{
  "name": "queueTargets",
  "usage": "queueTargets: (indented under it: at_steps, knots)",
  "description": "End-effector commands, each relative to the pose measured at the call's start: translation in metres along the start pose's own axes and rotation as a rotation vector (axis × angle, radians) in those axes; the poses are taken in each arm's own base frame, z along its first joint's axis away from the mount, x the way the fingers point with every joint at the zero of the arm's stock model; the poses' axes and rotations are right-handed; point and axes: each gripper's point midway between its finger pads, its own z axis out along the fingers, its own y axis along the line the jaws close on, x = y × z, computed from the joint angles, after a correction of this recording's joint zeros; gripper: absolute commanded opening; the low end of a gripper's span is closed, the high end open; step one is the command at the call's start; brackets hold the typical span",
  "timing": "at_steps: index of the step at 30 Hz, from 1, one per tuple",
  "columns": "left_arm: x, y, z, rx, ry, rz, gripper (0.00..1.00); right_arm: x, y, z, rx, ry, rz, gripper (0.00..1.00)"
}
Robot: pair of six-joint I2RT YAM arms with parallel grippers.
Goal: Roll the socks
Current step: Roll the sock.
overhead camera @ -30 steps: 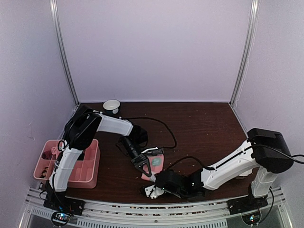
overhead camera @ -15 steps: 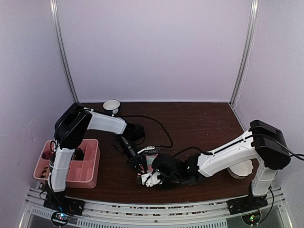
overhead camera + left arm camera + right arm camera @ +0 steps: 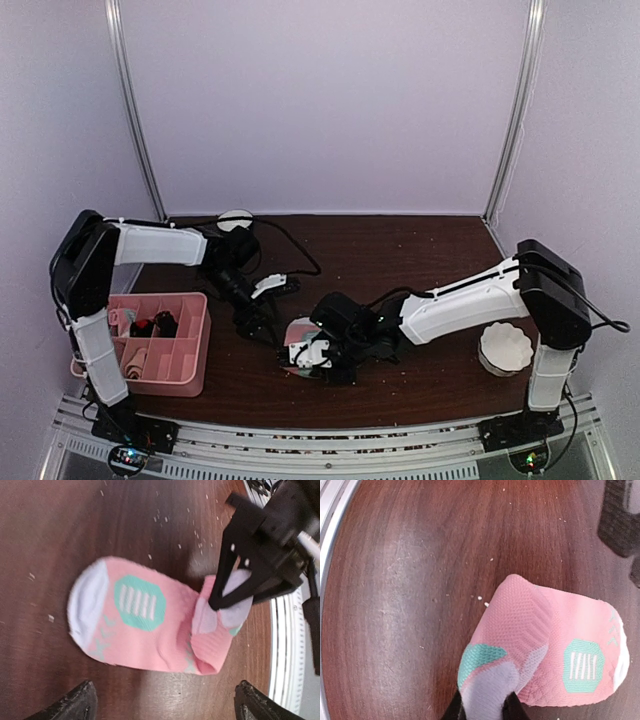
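Since the earlier frame, our left claw [image 3: 165,711] has drawn back toward the left of the top view and now stands wide open, clear of the pink sock [image 3: 150,630] at mid-frame on the worktop [image 3: 100,530]. Our right claw [image 3: 482,711] pinches the sock's folded pale end, and the frame's lower edge cuts off most of its fingers.

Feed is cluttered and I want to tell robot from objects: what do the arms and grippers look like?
The left arm and right arm are alike: white tubular links between bulky black joint housings, with thin black cables trailing off them. The left gripper and right gripper are black, each with two slim tapering fingers.
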Motion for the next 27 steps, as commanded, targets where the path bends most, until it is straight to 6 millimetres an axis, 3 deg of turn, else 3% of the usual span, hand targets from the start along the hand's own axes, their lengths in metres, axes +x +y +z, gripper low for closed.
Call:
queueTargets:
  at_steps: [1,6,12,19,23,27]
  knots:
    - [-0.028,0.018,-0.012,-0.16,-0.096,0.1,0.98,0.056,0.052,0.014,-0.252,0.209,0.09,0.0]
    - [-0.013,0.036,0.018,-0.093,-0.028,0.013,0.98,0.047,0.052,0.016,-0.3,0.203,0.153,0.0]
    - [-0.008,0.061,0.039,-0.128,0.039,0.015,0.98,0.048,0.058,0.016,-0.363,0.178,0.292,0.0]
    - [-0.024,0.056,0.059,-0.092,0.059,0.068,0.98,0.048,0.065,0.026,-0.431,0.135,0.485,0.0]
    - [-0.026,0.057,0.056,-0.111,0.058,0.079,0.98,0.057,0.061,0.038,-0.468,0.155,0.616,0.0]
    - [-0.034,0.067,0.03,-0.187,0.017,0.084,0.98,0.066,0.057,0.045,-0.503,0.142,0.758,0.0]
